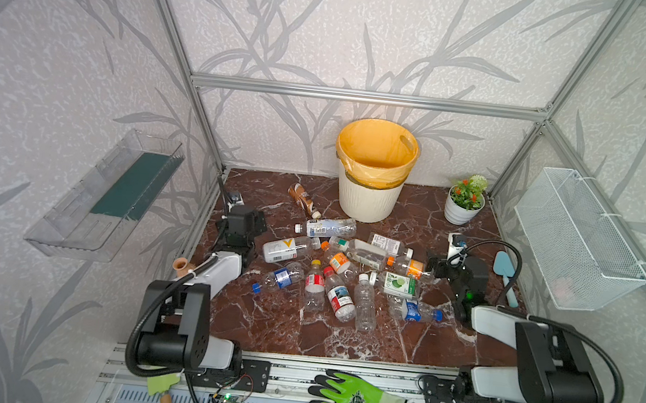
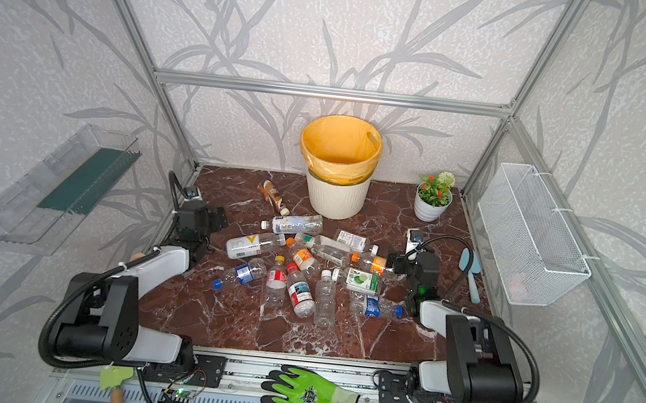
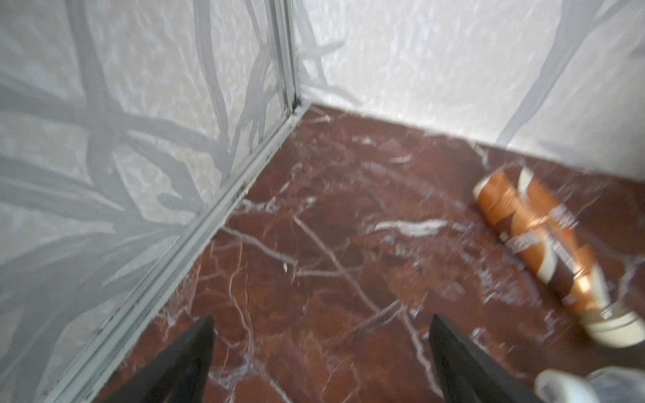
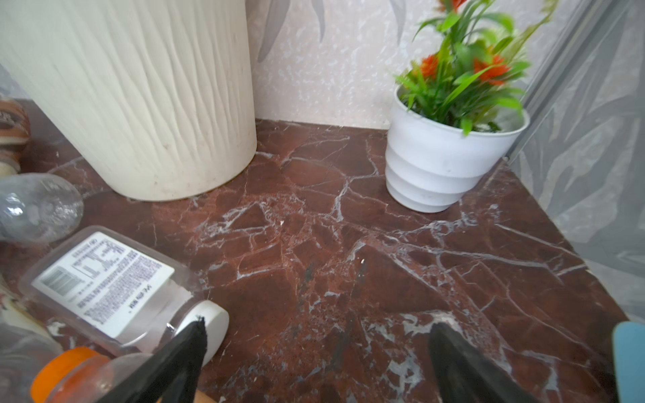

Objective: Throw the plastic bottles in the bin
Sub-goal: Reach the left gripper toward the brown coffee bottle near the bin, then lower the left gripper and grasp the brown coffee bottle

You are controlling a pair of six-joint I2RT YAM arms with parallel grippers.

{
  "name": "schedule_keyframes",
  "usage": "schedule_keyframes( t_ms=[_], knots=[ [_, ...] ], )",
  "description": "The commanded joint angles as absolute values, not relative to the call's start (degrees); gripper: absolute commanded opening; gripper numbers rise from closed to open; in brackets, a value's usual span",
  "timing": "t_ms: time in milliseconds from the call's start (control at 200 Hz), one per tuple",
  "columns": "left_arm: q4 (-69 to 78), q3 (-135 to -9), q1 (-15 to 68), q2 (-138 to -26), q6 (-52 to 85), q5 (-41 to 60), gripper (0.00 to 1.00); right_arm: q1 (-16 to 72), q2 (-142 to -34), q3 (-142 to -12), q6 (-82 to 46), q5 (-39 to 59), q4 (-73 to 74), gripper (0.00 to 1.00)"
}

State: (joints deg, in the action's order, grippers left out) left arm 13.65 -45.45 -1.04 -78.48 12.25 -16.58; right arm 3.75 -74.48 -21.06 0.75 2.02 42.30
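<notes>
Keep left gripper (image 3: pixel 321 318) and right gripper (image 4: pixel 318 324), both spread wide and empty, from sweeping the bottles (image 1: pixel 340 296) clustered at table (image 1: pixel 259 326) centre, before the bin (image 1: pixel 368 203) at its back edge: risk of scattering neighbours, slipping off round walls, or, seemingly (view blurred), undershooting the brown bottle (image 3: pixel 537 240).

plastic bottles (image 1: pixel 338 294): 13 | bin (image 1: pixel 368 203): 1 | flowerpot (image 1: pixel 460 213): 1 | glove (image 1: pixel 357 402): 1 | basket (image 1: pixel 578 245): 1

Glossy, smooth red-brown marble-look tabletop (image 1: pixel 259 326), veined in white. Clear, shiny plastic bottles (image 1: pixel 364 303) carry printed labels. The bin (image 4: pixel 139 104) is matt cream plastic with wavy ribs, lined by a thin, crinkled yellow-orange bag (image 1: pixel 376 147); the flowerpot (image 4: pixel 432 171) looks smooth, white, satin.
</notes>
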Motion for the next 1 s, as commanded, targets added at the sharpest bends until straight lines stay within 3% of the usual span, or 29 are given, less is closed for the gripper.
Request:
schedule_keyframes(
  t_ms=[0,190,410,660,995],
  knots=[
    [-1.27,-51.95,-1.01,-77.32,17.44,-11.99,0.93,3.62,-69.85,-25.08,-2.78,2.91,27.97,0.97],
    [-12.25,-66.80,0.26,-88.50,23.31,-1.34,0.88,3.69,-68.63,-29.00,-5.59,4.64,22.69,0.95],
    [-17.49,-78.15,6.75,-101.19,22.94,-0.15,0.88,3.86,-69.43,-30.70,-7.48,6.65,21.41,0.94],
    [-19.43,-90.59,7.36,-114.10,28.33,6.80,0.90,4.13,-68.49,-31.20,-7.34,6.22,18.14,0.94],
    [-31.53,-106.68,7.47,-127.52,32.89,4.49,0.95,4.13,-66.88,-31.03,-7.02,4.26,16.52,0.94]
  ],
)
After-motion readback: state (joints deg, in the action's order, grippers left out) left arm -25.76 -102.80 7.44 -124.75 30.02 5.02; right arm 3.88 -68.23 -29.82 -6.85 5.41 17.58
